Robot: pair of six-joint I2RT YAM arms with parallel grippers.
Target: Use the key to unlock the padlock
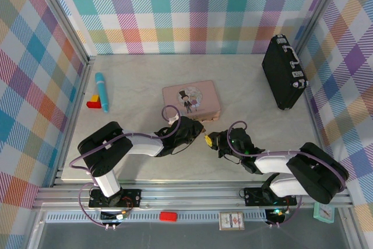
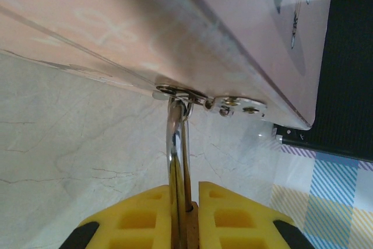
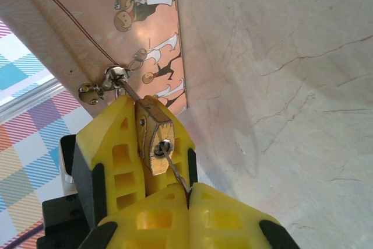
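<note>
— What's nearest the bases?
— My right gripper (image 3: 189,196) is pinching the key (image 3: 176,170), jaws pressed together on it. The key's tip is reaching the keyhole (image 3: 166,144) of the padlock (image 3: 152,135).
— And your left?
— My left gripper (image 2: 186,196) is clamping the padlock, jaws tight on it. Its shackle (image 2: 175,144) is hanging through the clasp (image 2: 178,91) of the pink tin (image 1: 191,98), which is lying mid-worktop (image 1: 145,74). Farther off, a black case (image 1: 284,71) is sitting at the right.
</note>
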